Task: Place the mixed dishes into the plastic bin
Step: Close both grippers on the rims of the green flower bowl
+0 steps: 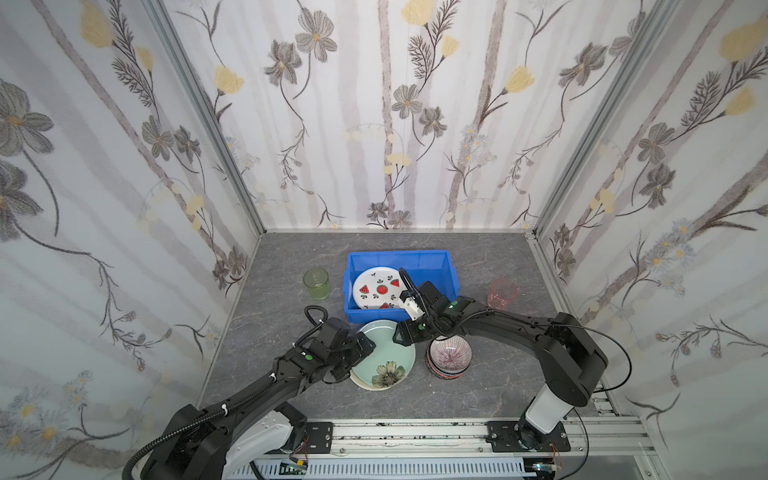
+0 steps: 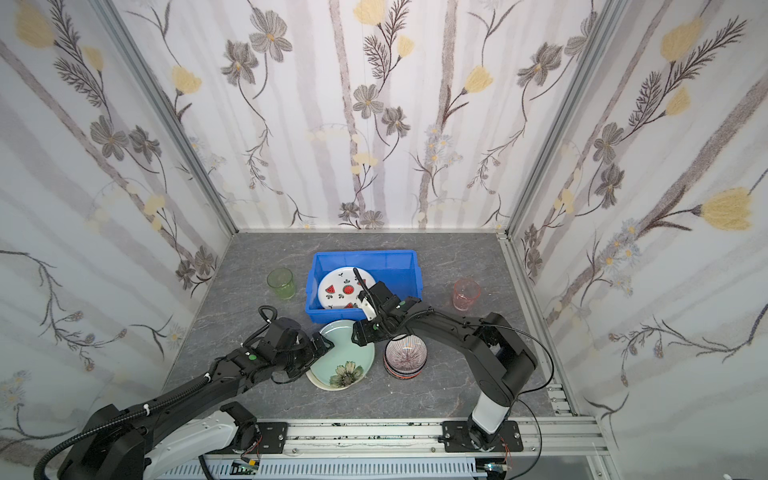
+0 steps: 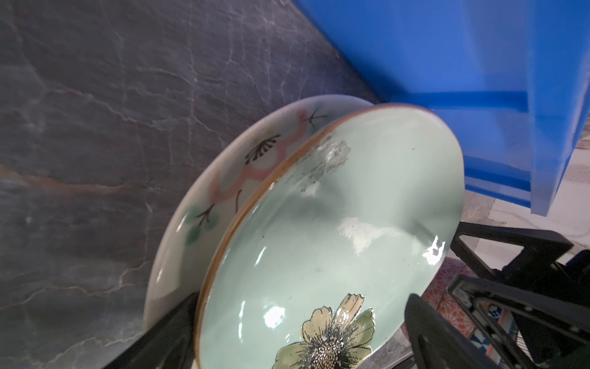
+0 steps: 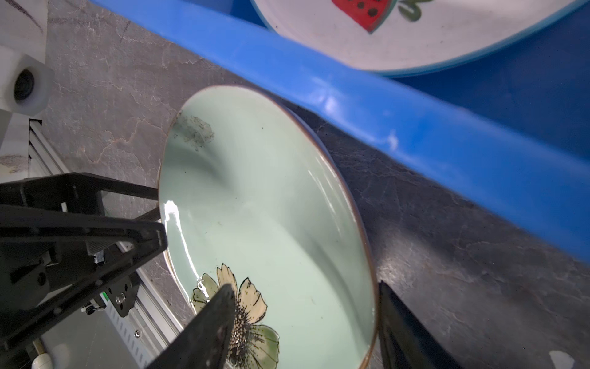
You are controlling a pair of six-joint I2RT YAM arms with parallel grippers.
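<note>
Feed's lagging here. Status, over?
Left gripper open at edge of green plate. Right gripper open, astride its rim. Plate on cream plate, outside bin. Bin wall right beside it.

Quick count: three plates, namely watermelon plate (image 1: 376, 289), green flower plate (image 1: 388, 353) and cream plate (image 3: 172, 255). Two tumblers: green tumbler (image 1: 316, 283), pink tumbler (image 1: 503, 293). One blue bin (image 1: 432, 264). One bowl stack (image 1: 450, 356), can't tell how many in it tbh.

Plate (image 1: 374, 286) in bin (image 1: 432, 264); plate stack (image 1: 388, 353) and bowls (image 1: 451, 357) before it.
</note>
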